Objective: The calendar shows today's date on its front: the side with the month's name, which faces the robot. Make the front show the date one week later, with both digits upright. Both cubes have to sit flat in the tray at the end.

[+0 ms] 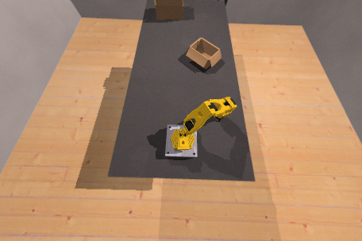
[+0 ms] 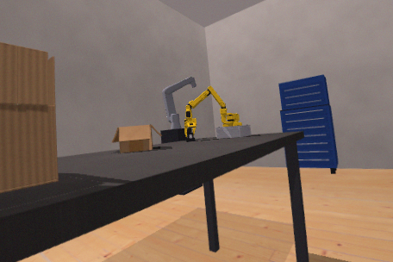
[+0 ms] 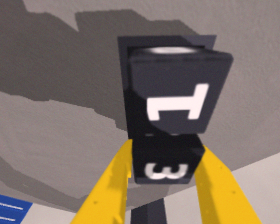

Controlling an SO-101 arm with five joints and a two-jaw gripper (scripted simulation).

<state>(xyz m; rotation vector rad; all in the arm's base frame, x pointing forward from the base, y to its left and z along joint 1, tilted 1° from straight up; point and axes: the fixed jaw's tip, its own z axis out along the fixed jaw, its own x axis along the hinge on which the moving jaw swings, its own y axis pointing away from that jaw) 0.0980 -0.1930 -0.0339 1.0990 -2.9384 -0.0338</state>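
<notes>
My gripper [image 3: 167, 151] [image 2: 190, 134] is shut on a black cube [image 3: 166, 171]. In the wrist view a white 3, turned on its side, shows on the cube's lower face; its upper face is dark. The other black cube [image 3: 178, 82] is just above it in the picture, with a sideways 1. Its outline looks skewed, and I cannot tell whether it sits flat. The dark tray [image 3: 123, 55] shows around that cube's left and far edges. The held cube is close against the near end of the 1 cube. The month side is hidden, and the top view shows the calendar hardly at all.
A small open cardboard box [image 1: 194, 55] [image 2: 135, 134] stands farther up the table [image 1: 159, 81]. A tall cardboard box [image 1: 170, 7] [image 2: 26, 131] stands at the far end. In the exterior view, a grey arm [image 2: 169, 102] stands behind and a blue cabinet [image 2: 307, 133] at the right.
</notes>
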